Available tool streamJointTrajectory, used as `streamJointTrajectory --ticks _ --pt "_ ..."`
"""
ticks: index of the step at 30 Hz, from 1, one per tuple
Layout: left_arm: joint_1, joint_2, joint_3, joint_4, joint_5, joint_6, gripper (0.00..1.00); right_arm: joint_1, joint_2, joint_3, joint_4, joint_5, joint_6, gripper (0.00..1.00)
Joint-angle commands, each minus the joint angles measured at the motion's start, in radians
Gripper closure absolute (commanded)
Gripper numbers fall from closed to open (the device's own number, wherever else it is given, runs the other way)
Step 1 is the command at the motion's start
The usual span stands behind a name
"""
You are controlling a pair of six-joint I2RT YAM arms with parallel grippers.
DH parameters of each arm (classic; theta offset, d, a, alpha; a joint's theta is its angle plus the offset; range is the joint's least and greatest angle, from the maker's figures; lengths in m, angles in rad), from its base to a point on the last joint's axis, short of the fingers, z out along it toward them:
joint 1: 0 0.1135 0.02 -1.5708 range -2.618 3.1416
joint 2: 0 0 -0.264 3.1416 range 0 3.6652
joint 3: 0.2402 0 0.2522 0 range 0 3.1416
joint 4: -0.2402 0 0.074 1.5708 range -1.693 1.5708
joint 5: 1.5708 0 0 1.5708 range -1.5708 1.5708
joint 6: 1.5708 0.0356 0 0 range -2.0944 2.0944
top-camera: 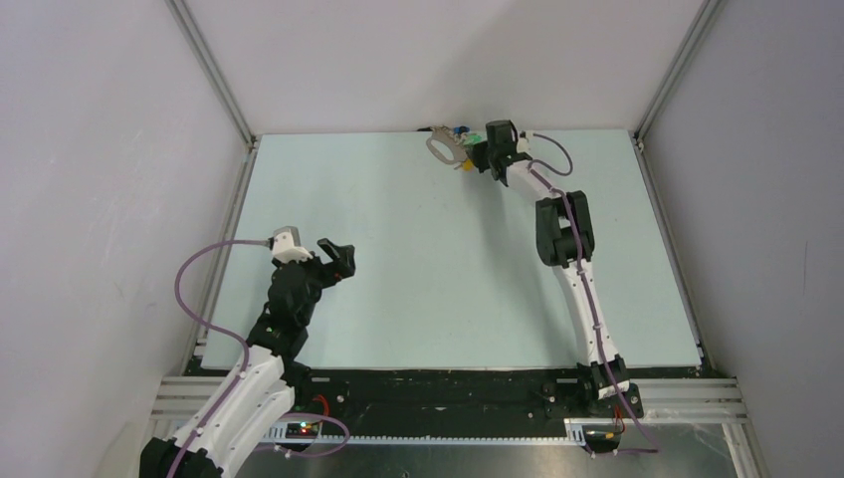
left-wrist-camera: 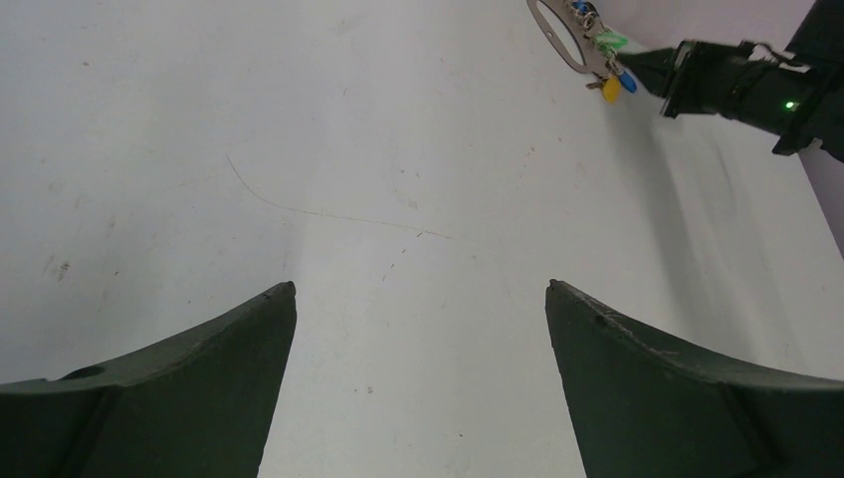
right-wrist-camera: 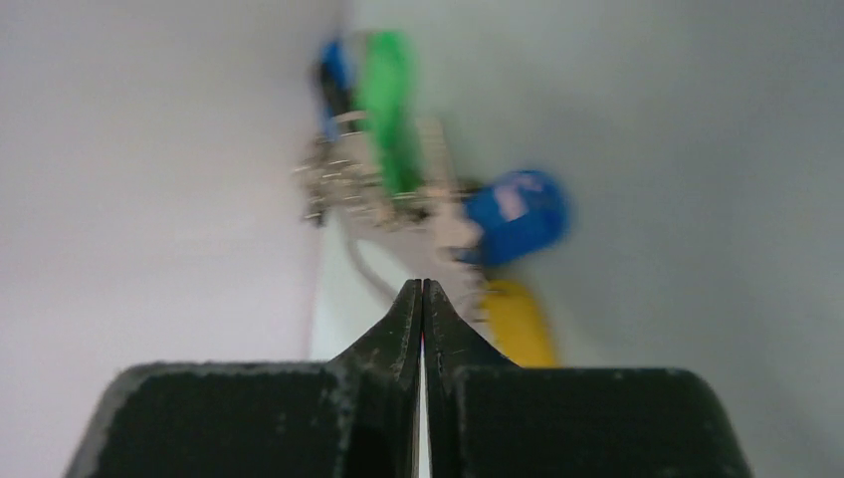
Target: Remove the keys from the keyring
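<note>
Bolted at the near edge, the 2 arm bases sit at the bottom of the overhead view, and the pale table (top-camera: 418, 289) runs away from them to the back wall. On the near left the left gripper (top-camera: 336, 257) hangs over bare table with its fingers spread. At the far edge, right of centre, the keyring (top-camera: 443, 147) lies against the back wall. The keys (top-camera: 461, 132) are bunched at its right end, and the right gripper (top-camera: 476, 157) is right at that bunch. From the left wrist, the 2 dark fingers stand wide apart with nothing between them; the loop and its coloured tags lie far off to the right, well apart from this arm. From the right wrist, the fingers are pressed tight together, tips against the blurred cluster of green, blue and yellow tags. I can see nothing between them, though a thin piece nipped at the very tip would not show. By my reckoning no key is off yet, and this is the reach for a hold on the bunch. Next the right gripper needs a sure pinch on 1 key, and the left arm probably has to cross over and steady the loop.
</note>
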Motion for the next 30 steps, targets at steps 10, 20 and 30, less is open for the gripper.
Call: streamJointTrajectory --ticks 10,20,30 --pt "-0.006 -0.013 0.007 0.006 -0.003 0.006 0.02 0.028 -0.296 -0.474 -0.114 0.091 0.037 1.00" --pt "-0.005 -0.021 0.005 0.005 0.004 0.005 0.02 0.037 -0.466 -0.753 0.139 0.031 -0.093 0.78" --pt "-0.006 -0.034 0.002 0.000 -0.011 0.008 0.02 0.025 -0.276 -0.348 -0.042 0.023 -0.199 0.46"
